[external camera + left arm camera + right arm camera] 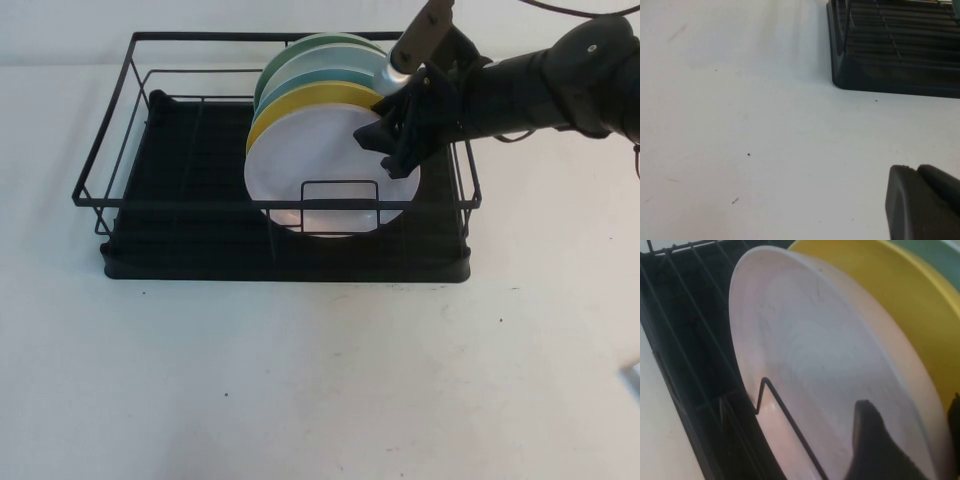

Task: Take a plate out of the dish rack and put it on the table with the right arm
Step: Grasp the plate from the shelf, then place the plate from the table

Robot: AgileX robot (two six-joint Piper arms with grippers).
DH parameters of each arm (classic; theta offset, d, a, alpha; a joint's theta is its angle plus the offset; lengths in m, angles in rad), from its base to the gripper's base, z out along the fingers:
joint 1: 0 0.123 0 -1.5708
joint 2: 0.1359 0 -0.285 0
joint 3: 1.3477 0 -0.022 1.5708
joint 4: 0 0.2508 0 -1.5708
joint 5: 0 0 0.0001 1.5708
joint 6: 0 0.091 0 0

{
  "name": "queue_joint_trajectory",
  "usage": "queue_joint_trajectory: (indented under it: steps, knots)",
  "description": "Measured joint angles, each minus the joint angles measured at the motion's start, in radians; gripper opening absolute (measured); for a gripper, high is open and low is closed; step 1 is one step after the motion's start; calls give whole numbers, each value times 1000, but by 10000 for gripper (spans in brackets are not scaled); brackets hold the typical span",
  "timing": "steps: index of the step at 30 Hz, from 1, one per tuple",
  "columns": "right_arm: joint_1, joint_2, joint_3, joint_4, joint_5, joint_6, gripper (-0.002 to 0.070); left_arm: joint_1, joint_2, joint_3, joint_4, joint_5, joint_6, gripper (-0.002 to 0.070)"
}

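Note:
The pale pink plate [320, 170] stands on edge at the front of a row of plates in the black wire dish rack [180, 250], on the white table [300, 380]. My right gripper [397, 140] is at the plate's upper right rim. In the right wrist view the gripper [912, 412] is open and straddles the pink plate [810, 350]: one finger lies in front of its face, the other behind its rim, next to the yellow plate [900, 295]. My left gripper [920, 200] is shut and empty, low over the table near the rack's corner [865, 75]. It is out of the high view.
Behind the pink plate stand a yellow plate [300, 100], a light blue plate [325, 75] and a green plate [315, 45]. A wire divider [340, 185] crosses the front of the pink plate. The rack's left half holds nothing. Bare table lies in front of the rack.

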Motion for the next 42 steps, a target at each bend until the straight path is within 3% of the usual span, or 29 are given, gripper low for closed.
queue_joint_trajectory:
  steps: [5,12,21,31,42]
  knots:
    - [0,0,0,-1,-14,0,254,0,0,0,0,0,0,-4]
    - [0,0,-10,-25,-63,-20,66,0,0,0,0,0,0,-4]
    - [0,-54,-10,-76,-29,13,66,0,0,0,0,0,0,-4]
    - [4,-318,-10,-196,63,272,34,0,0,0,0,0,0,-4]
    - [4,-532,85,-410,280,886,34,0,0,0,0,0,0,-4]
